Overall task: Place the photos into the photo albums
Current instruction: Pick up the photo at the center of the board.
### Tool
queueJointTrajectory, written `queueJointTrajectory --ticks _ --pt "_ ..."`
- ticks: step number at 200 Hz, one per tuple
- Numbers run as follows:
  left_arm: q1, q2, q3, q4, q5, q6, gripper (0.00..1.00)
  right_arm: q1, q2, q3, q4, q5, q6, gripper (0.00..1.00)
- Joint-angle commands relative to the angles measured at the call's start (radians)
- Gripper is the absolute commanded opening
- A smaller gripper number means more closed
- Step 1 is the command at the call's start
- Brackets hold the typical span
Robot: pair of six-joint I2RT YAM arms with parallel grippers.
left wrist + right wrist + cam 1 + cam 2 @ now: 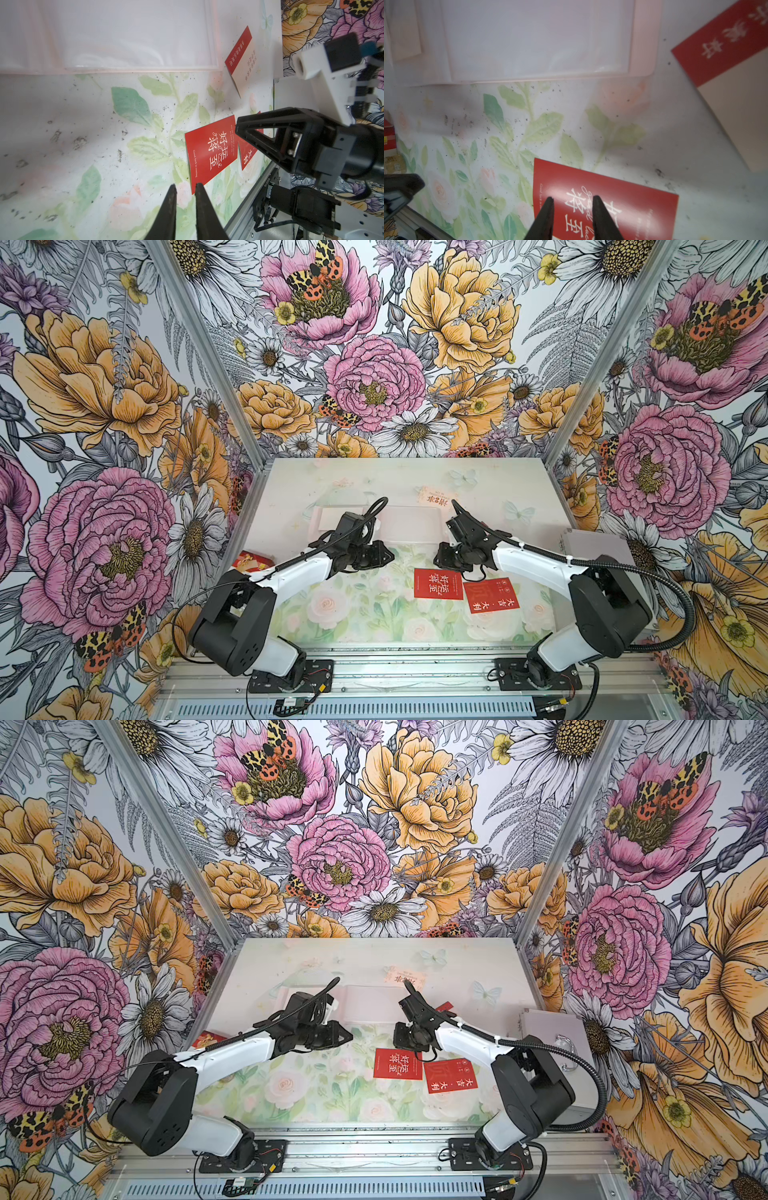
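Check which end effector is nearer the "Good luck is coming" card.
Right: the right end effector hangs over the card; the left end effector is beside its edge, not over it.

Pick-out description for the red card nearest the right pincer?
On the rose-printed table mat, between the arms, lie two flat red rectangular cards. The wanted card lies square and reads "Good luck is coming"; its neighbour is tilted.

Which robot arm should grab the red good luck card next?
Probably the right arm. The right pincer, open, hangs over the red good luck card; the left pincer is only near its corner.
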Motion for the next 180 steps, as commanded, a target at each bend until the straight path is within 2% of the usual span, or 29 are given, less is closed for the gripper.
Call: queueJointTrajectory --ticks 1,104,180 --pt "-0.015 0.022 -0.013 0.057 -0.030 -0.021 0.19 -0.008 -0.063 -0.059 0.016 0.043 0.034 0.33" --pt "-0.083 0.057 -0.022 0.036 -0.047 -0.025 0.20 -0.059 -0.148 -0.165 0.014 0.037 0.049 0.33" --pt "-0.192 0.133 0.022 0.004 -0.086 -0.027 0.21 -0.117 -0.206 -0.229 0.015 0.012 0.061 0.34"
